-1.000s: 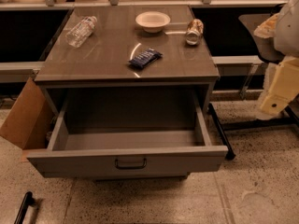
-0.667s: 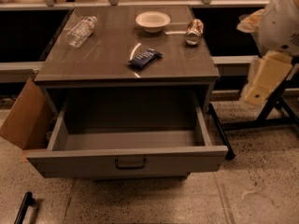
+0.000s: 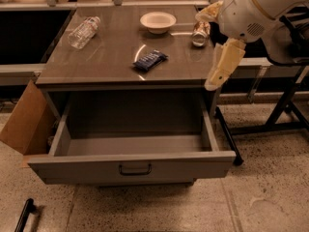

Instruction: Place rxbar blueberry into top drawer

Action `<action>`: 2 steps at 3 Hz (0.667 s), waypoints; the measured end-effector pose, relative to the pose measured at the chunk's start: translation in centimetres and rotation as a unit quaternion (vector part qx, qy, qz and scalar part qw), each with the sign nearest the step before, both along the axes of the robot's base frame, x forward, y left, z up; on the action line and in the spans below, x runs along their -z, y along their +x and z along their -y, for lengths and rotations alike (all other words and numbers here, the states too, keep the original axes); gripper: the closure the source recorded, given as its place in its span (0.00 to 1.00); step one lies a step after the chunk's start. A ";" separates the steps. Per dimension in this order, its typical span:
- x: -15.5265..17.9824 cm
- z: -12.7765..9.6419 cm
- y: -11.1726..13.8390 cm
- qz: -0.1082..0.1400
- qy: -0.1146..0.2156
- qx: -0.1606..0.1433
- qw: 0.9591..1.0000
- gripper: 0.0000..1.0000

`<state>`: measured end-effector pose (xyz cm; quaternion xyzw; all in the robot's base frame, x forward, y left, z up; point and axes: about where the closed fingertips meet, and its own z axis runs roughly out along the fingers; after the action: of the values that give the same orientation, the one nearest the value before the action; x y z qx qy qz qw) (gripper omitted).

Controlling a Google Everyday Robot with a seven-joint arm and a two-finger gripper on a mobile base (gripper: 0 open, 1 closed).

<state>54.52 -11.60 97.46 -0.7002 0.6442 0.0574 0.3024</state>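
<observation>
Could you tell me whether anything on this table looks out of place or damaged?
The water bottle lies on its side at the back left; the can at the back right looks dented. The gripper hangs over the right edge of the table.

Carries the gripper leftward and slightly upward, away from the right edge of the frame, to hang at the right rim of the table, below the can.
</observation>
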 end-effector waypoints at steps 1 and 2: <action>0.0 0.0 0.0 0.000 0.000 0.000 1.000 0.00; 0.4 -0.1 1.8 0.004 -0.005 -0.023 1.000 0.00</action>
<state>56.36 -11.47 97.11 -0.7166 0.6269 0.0585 0.3002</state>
